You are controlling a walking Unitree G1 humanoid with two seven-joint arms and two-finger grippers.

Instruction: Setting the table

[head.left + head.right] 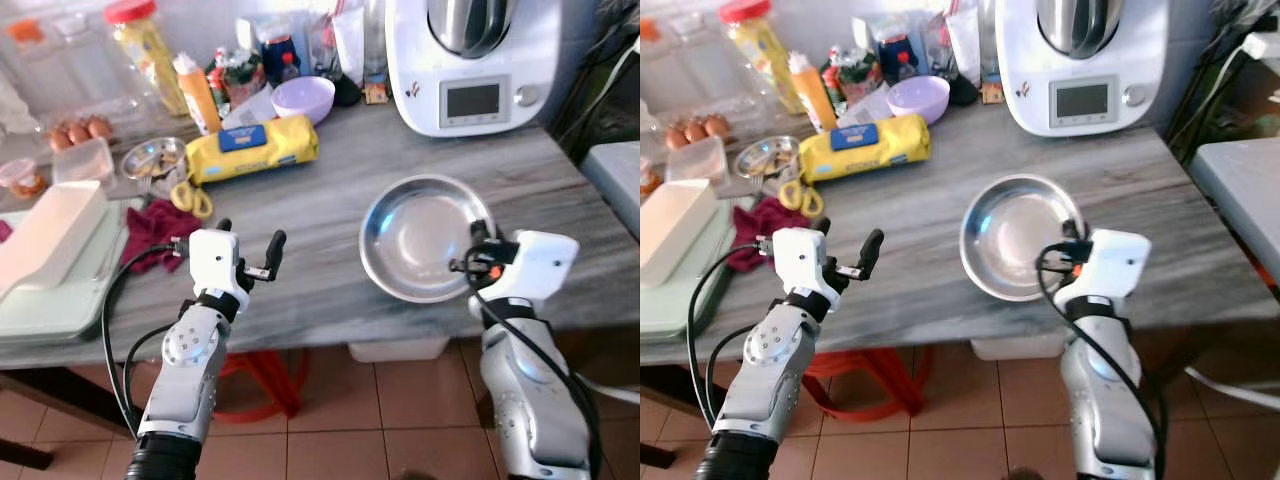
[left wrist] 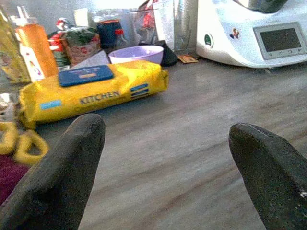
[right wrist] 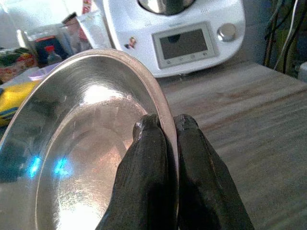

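A round steel bowl (image 1: 415, 238) is held up, tilted, over the grey wooden table (image 1: 330, 200) near its front right edge. My right gripper (image 1: 477, 250) is shut on the bowl's near rim; in the right wrist view one finger lies inside the steel bowl (image 3: 91, 143) and one outside, with the fingertips (image 3: 153, 125) pinching the rim. My left gripper (image 1: 250, 248) hovers open over the bare tabletop at front left, holding nothing. Its two fingers (image 2: 72, 167) spread wide in the left wrist view.
A yellow "KITCHEN" wipes pack (image 1: 250, 148), purple bowl (image 1: 303, 98), orange bottle (image 1: 197, 92), jars and eggs crowd the back left. A white kitchen machine (image 1: 470, 60) stands back right. A maroon cloth (image 1: 155, 232), yellow scissors (image 1: 192, 198) and a pale tray (image 1: 60, 290) lie left.
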